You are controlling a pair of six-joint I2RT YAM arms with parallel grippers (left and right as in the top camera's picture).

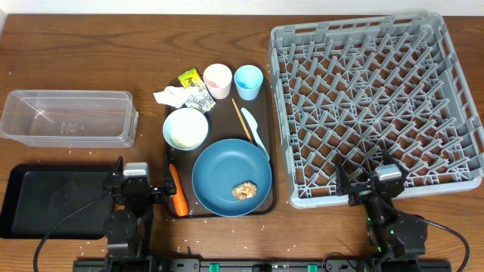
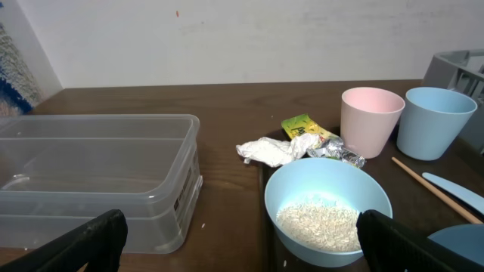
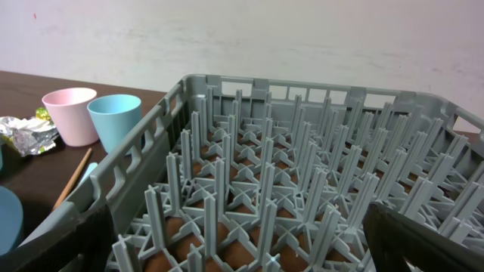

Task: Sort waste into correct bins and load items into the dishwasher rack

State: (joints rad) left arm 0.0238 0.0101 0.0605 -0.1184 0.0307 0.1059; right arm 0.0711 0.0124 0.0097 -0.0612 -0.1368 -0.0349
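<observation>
Both of your grippers are empty. The left gripper sits with its fingers spread wide at the right end of the black tray, just beside the serving tray. The right gripper is spread just as wide over the near rim of the dishwasher rack. Closest to your left is the carrot, lying along the serving tray's left edge beside the blue plate. It looks stiff, light and probably smooth, so pinch it across the middle, not the tapered end. The crumpled paper, the yellow-green wrapper and the silvery wrapper should squash and weigh next to nothing (close fully on them). They crowd against the pink cup and the bowl, so come in from the tray's left side. The bowl holds loose rice; take it by the rim and keep it level until it is over a bin. The brown lump on the plate looks soft. The plate lies flat and its rim is the only hold. The clear tub stands on the left with the black tray close in front of it. In the rack, the upright pegs are what you must clear.
</observation>
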